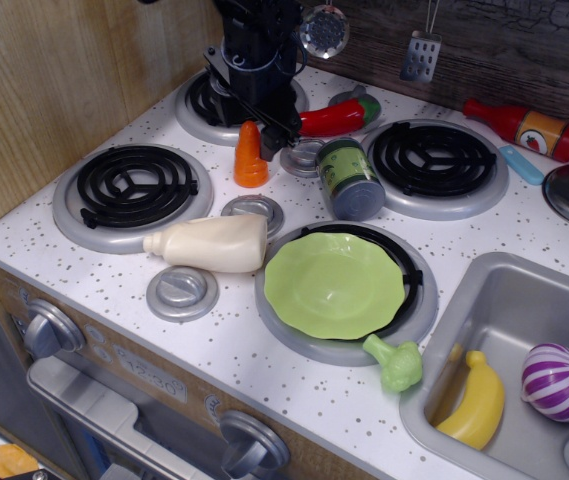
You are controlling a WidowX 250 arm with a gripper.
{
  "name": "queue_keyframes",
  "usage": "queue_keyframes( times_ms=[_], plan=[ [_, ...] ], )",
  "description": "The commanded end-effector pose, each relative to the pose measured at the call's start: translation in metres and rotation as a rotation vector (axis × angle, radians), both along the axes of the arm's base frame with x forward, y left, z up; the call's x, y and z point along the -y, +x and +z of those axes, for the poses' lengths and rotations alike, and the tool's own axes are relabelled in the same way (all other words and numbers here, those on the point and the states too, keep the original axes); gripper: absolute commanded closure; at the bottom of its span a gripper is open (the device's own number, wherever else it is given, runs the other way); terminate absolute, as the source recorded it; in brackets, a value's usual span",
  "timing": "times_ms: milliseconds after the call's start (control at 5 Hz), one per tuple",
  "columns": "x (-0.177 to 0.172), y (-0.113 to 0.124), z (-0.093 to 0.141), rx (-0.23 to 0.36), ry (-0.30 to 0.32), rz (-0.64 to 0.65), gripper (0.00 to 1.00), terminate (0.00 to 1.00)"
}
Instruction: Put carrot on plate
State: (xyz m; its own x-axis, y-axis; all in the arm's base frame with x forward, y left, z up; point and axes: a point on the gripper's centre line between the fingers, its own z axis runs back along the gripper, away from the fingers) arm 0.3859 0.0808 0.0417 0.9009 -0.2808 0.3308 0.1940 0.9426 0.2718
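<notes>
We noted the carrot (251,156) standing upright, tip up, on the speckled worktop (264,370) in the upper centre of the frame, between the left burner (132,192) and a small silver knob cap (305,157). The claw (264,125) hung just above and behind its tip; whether it touched we could not tell, nor how far its jaws were parted, as the dark body hid them. Nothing appeared lifted. The plate (334,285) lay empty on the front centre burner, well apart from the carrot, with the cream bottle (209,243) lying beside it. We judged the claw's place suited a top-down grasp.
</notes>
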Motion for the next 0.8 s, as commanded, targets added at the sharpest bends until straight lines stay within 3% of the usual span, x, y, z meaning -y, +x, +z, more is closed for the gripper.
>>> queue_keyframes(
  times_ms=[0, 200, 600],
  plan=[
    [-0.003, 0.008, -0.002, 0.051, -0.06, -0.011, 0.0, 0.0],
    [-0.007, 0.009, -0.008, 0.003, -0.116, -0.029, 1.0, 0.0],
    [-0.007, -0.002, 0.007, -0.037, -0.069, -0.004, 1.0, 0.0]
  ],
)
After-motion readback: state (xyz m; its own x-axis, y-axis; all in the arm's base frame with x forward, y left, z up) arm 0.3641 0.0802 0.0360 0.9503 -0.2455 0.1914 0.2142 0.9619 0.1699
